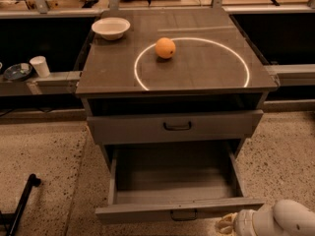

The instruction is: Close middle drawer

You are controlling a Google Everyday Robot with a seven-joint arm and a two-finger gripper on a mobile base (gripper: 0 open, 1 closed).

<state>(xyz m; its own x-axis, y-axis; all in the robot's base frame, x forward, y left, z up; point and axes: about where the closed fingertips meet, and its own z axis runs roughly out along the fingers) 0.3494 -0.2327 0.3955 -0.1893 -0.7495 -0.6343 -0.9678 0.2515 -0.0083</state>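
We see the middle drawer (174, 191) pulled far out of the cabinet (197, 73), its deep box bare inside and its low front panel near the bottom edge of the view. Its small black handle (184, 214) sits at the centre of that panel. The gripper (227, 224) is low on the right, just beside the panel's right end and a little in front of it; we cannot tell whether it touches the panel, but it is clenched. The top drawer (172, 127) above stands slightly out from the frame. On the cabinet top an orange (165, 47) lies inside a white ring (136, 68), and a bowl (110, 27) sits at the back left corner. Speckled floor (44, 156) lies open on both sides of the drawer, with a black pole (22, 205) well apart at the lower left.
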